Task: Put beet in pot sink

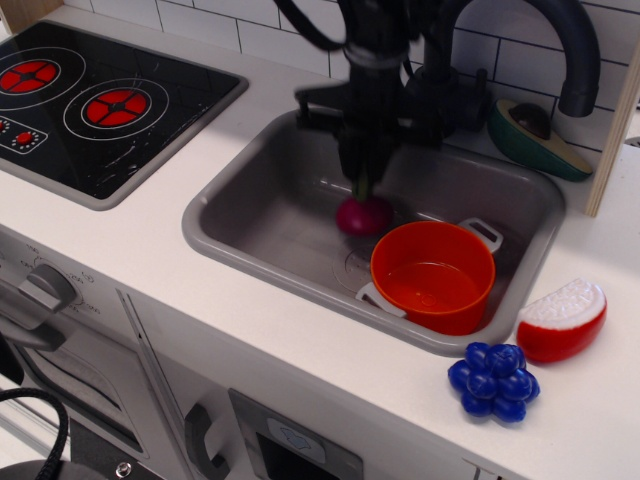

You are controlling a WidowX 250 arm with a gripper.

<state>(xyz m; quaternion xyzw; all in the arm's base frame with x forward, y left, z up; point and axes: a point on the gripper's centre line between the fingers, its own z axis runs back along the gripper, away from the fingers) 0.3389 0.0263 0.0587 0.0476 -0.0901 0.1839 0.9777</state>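
Note:
My gripper [362, 172] is shut on the green stalks of the beet [364, 215], whose magenta bulb hangs below it, lifted above the floor of the grey sink [260, 215]. The orange-red pot [432, 276] with light grey handles stands in the sink's front right part, just right of and below the beet. The pot holds nothing. The dark curved faucet [578, 60] rises at the back right.
A black stovetop with red rings [90, 100] lies to the left. A red-and-white wedge [562, 320] and a blue grape cluster [495, 381] lie on the counter right of the sink. An avocado half [535, 138] sits behind the sink.

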